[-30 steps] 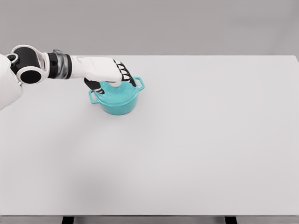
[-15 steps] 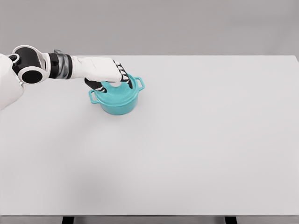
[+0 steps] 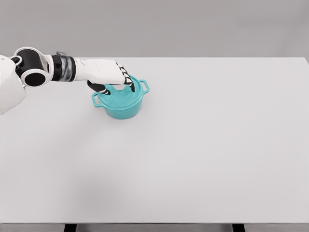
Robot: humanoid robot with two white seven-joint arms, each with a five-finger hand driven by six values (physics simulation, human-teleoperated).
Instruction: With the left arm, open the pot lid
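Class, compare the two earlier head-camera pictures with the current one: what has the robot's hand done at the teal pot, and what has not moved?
The left hand has closed its fingers inward over the top of the teal lid, from spread towards the right handle to curled at the lid's middle. Whether the knob is firmly held cannot be seen. The teal two-handled pot stayed in place on the white table, lid still on.

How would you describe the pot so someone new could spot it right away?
On the wide white table, look toward the far left part. The pot sits there under the left hand, and it is the only teal thing, round, lidded, with two loop handles.
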